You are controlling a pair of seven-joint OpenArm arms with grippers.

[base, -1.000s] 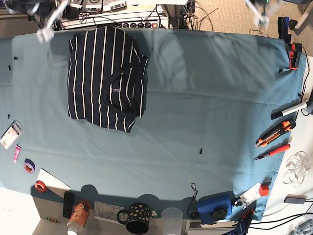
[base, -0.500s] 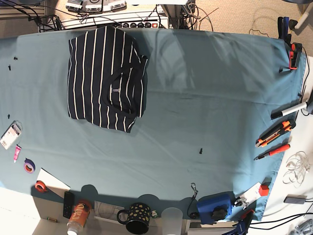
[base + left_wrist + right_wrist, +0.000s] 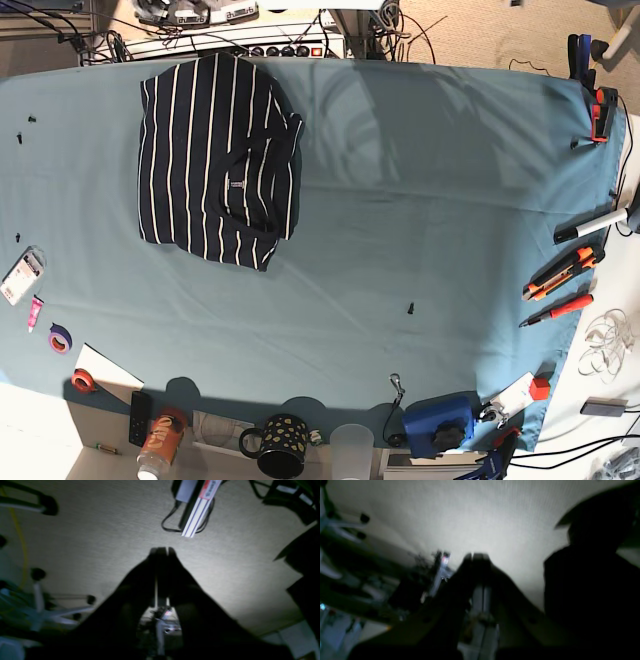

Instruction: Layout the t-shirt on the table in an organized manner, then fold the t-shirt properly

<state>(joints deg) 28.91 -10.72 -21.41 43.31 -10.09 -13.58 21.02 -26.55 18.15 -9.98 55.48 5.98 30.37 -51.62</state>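
Note:
The t-shirt [image 3: 215, 160] lies folded into a compact rectangle at the far left of the table [image 3: 420, 200], its dark fabric crossed by thin white stripes, the neck label facing up. Only the tips of both grippers show at the top edge of the base view. In the left wrist view my left gripper [image 3: 162, 551] is shut with nothing in it and points at the beige floor. The right wrist view shows my right gripper [image 3: 476, 556] shut too, empty, over the same kind of floor. Both are away from the shirt.
Cutters and a marker [image 3: 565, 275] lie along the table's right edge, clamps [image 3: 598, 105] at the far right corner. Tape rolls [image 3: 60, 340], a can [image 3: 160, 440], a mug [image 3: 280, 447] and a blue device [image 3: 437, 422] line the near edge. Small black pins [image 3: 411, 308] dot the cloth.
Both arms, seen at the top corners of the base view a second ago, now show only their tips at its top edge. The folded t-shirt has not moved.

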